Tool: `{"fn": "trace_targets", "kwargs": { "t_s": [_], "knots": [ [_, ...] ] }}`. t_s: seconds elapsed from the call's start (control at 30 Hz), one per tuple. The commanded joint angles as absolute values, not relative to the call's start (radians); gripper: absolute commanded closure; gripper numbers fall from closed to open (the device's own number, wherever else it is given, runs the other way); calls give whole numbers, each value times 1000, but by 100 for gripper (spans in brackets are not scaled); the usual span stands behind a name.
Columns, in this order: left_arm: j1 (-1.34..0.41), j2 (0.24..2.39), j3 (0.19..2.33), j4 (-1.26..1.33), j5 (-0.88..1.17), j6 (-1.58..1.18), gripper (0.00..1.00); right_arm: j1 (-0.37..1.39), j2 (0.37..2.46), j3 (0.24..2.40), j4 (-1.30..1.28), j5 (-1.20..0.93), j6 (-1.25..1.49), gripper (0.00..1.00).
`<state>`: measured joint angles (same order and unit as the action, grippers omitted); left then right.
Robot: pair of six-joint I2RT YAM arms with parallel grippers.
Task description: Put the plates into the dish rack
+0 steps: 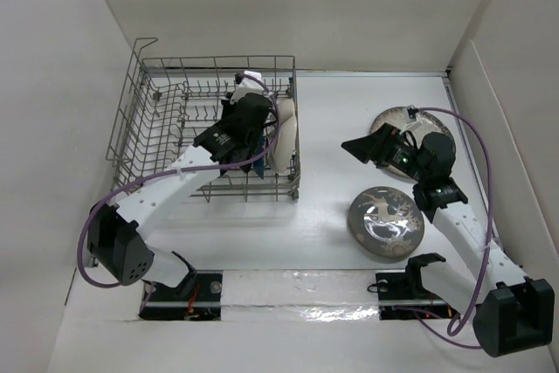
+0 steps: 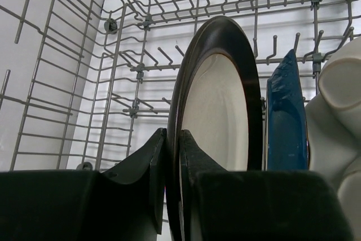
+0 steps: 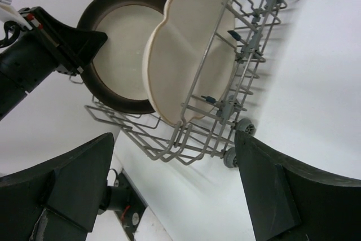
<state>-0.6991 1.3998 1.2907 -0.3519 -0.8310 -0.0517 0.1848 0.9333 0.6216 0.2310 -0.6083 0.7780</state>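
The grey wire dish rack [image 1: 157, 120] stands at the back left. My left gripper [image 1: 247, 120] is inside it, shut on the rim of the brown-rimmed beige plate [image 2: 217, 105], which stands upright among the tines. Right of it stand the dark blue leaf-shaped dish [image 2: 287, 122] and the cream three-section plate [image 2: 338, 100], also seen in the top view [image 1: 285, 135]. My right gripper [image 1: 361, 148] is open and empty, facing the rack [image 3: 248, 43]. The grey reindeer-patterned plate [image 1: 386, 221] lies flat near it. The speckled cream plate [image 1: 397, 120] lies behind, partly hidden by the right arm.
White walls close in the table at the left, back and right. The rack's raised handle [image 1: 144, 45] is at its back left corner. Purple cables [image 1: 476, 141] loop off both arms. The rack has small wheels [image 3: 243, 126] at its base.
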Motion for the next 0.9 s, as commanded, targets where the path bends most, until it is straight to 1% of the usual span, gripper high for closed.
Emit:
{"fn": "trace_targets", "kwargs": {
  "t_s": [0.0, 0.17, 0.27, 0.53, 0.57, 0.6, 0.67, 0.7, 0.87],
  "knots": [
    [-706, 1404, 1281, -281, -844, -75, 100, 179, 914, 623, 200, -554, 729, 8],
    [-706, 1422, 1267, -268, -819, -61, 100, 170, 900, 614, 133, -479, 690, 9],
    [-706, 1430, 1258, -249, -778, -60, 100, 160, 894, 589, 155, -485, 710, 9],
    [-706, 1480, 1256, -250, -792, -72, 100, 160, 908, 572, 181, -492, 724, 10],
    [-706, 1489, 1256, -256, -792, -78, 98, 160, 908, 572, 181, -489, 724, 10],
    [-706, 1493, 1256, -258, -792, -83, 88, 160, 910, 569, 183, -483, 724, 10],
    [-706, 1497, 1255, -265, -782, -84, 79, 160, 911, 569, 181, -483, 721, 10],
    [-706, 1496, 1256, -267, -784, -87, 73, 160, 914, 571, 176, -482, 718, 10],
    [-706, 1464, 1243, -288, -787, -103, 66, 160, 907, 563, 167, -460, 707, 10]
  ]
}}
